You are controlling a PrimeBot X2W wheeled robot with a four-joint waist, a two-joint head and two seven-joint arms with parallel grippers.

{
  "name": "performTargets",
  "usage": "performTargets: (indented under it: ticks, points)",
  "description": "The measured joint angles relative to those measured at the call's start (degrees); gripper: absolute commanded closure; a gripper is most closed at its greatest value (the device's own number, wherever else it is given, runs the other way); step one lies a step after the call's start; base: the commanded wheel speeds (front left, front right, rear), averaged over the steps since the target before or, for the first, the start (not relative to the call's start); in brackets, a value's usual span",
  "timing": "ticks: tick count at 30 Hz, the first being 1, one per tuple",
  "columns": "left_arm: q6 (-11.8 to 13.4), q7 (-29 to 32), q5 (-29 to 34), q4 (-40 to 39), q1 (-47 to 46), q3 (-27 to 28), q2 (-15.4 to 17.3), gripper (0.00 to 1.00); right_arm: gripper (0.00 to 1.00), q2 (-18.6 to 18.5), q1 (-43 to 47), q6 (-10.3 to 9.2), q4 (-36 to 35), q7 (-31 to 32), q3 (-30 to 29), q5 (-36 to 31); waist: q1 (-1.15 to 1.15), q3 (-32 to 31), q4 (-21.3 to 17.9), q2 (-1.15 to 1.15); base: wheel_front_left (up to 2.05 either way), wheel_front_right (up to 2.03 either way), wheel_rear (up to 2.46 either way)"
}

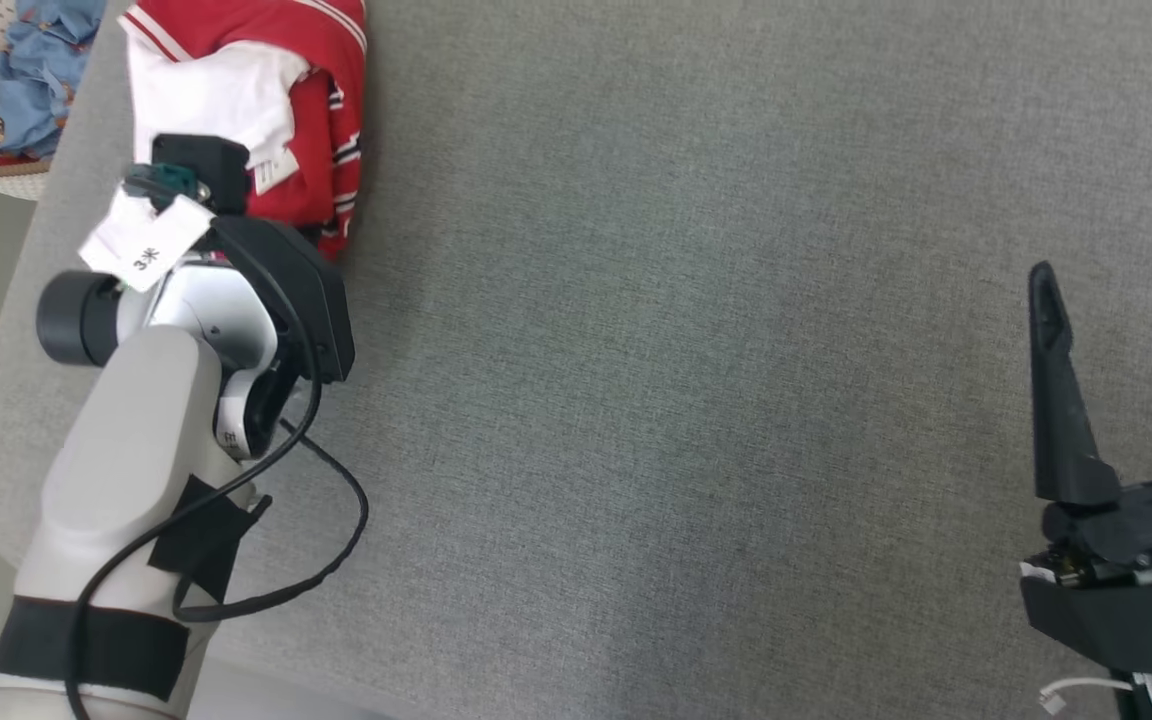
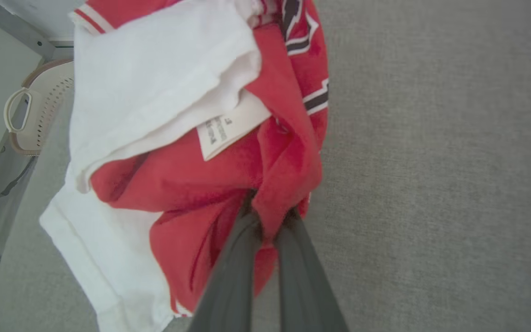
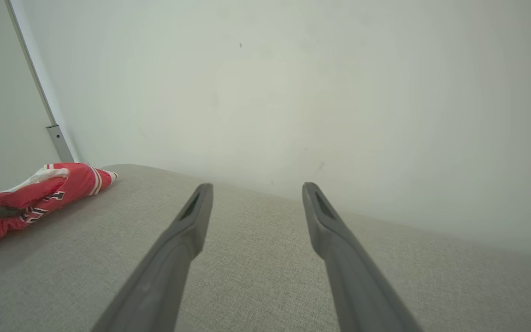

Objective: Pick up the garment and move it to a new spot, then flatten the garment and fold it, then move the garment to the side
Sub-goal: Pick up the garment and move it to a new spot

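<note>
A fold of what seems a red-and-white jersey [image 2: 191, 184] is pinched by the closed left gripper [image 2: 270, 216], the rest bunched beyond its tips. The right gripper [image 1: 1108, 258] is spread, empty. The pick-up is judged in hand; lifting clear is called for next.

Red garment [image 2: 191, 193] with white panels and black-white stripes; speckled grey tabletop [image 1: 686, 350]; black right gripper [image 1: 1108, 255].
</note>
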Motion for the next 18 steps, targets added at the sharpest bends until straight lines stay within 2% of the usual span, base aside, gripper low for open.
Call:
performTargets:
  ticks: [10, 18]
  points:
    - [-2.6, -3.2, -0.1, -5.3, -1.6, -0.2, 1.7, 1.00, 0.00, 2.8, -2.3, -0.19, 5.3, -2.6, 1.9, 2.3, 0.00, -3.4, 0.1, 0.00, 0.00, 0.00, 0.00]
    - [-5.1, -4.3, -0.2, -12.2, -3.4, -0.9, 3.1, 1.00, 0.00, 5.6, -4.3, -0.19, 10.2, -5.7, 3.8, 4.2, 0.00, -8.0, -1.3, 0.00, 0.00, 0.00, 0.00]
